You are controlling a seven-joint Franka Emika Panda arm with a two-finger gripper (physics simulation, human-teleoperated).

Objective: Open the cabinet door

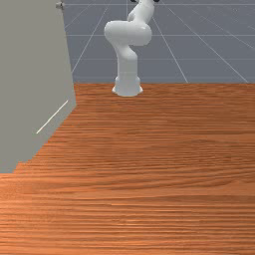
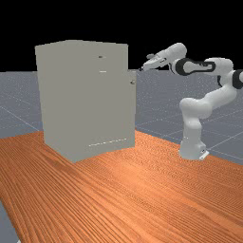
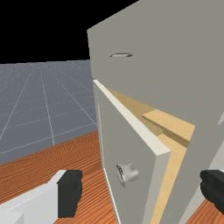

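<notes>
Door (image 3: 127, 146) ajar, knob (image 3: 129, 173) near spread claw (image 2: 142, 70).

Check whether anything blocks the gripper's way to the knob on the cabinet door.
Nothing visible stands between the gripper and the knob. The knob juts from the outer face of the door, which is ajar; the gripper is open.
</notes>
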